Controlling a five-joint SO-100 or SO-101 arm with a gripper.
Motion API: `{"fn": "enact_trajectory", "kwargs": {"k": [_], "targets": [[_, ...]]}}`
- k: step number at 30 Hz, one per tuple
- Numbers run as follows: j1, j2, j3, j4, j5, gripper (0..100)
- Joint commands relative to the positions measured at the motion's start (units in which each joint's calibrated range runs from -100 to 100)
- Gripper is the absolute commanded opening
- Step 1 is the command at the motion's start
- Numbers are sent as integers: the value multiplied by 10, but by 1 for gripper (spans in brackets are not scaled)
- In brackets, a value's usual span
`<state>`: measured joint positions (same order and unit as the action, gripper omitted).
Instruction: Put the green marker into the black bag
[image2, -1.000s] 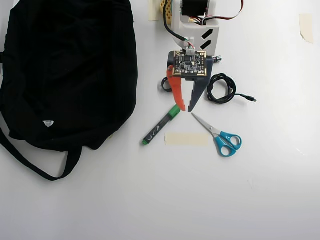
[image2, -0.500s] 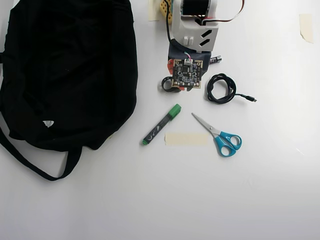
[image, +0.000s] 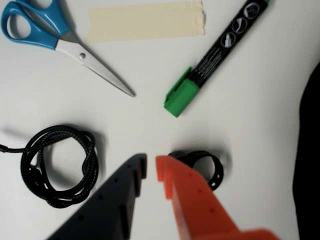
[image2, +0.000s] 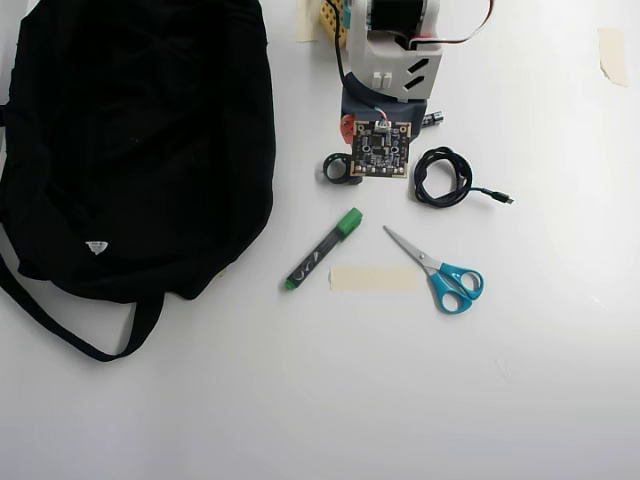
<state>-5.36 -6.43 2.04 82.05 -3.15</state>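
Wrist view: the tool (image: 151, 167) enters from the bottom edge, one black finger and one orange, tips slightly apart with white surface (image: 150, 120) showing between them; nothing is held. The green marker (image: 215, 57) lies diagonally at upper right, cap toward frame centre, clear of the tool. A small black ring (image: 207, 162) sits just beside the orange finger. Scissors (image: 60, 40) occupy upper left, a coiled cable (image: 60, 165) lower left.

Overhead view: the marker (image2: 324, 249) lies at centre, near but apart from the black bag (image2: 140, 140), which fills the upper left.
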Motion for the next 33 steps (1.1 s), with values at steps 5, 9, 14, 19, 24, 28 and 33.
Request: {"fn": "enact_trajectory", "kwargs": {"k": [5,9,14,19,24,28,33], "targets": [[2,-5,-15,3,-3,3],[1,-5,-15,3,-7,6],[-2,-4,-14,3,-15,20],[2,5,-14,3,-32,21],[0,34,-22,3,-56,22],[-1,49,-24,-1,-71,22],[-2,64,-24,-5,-94,22]]}}
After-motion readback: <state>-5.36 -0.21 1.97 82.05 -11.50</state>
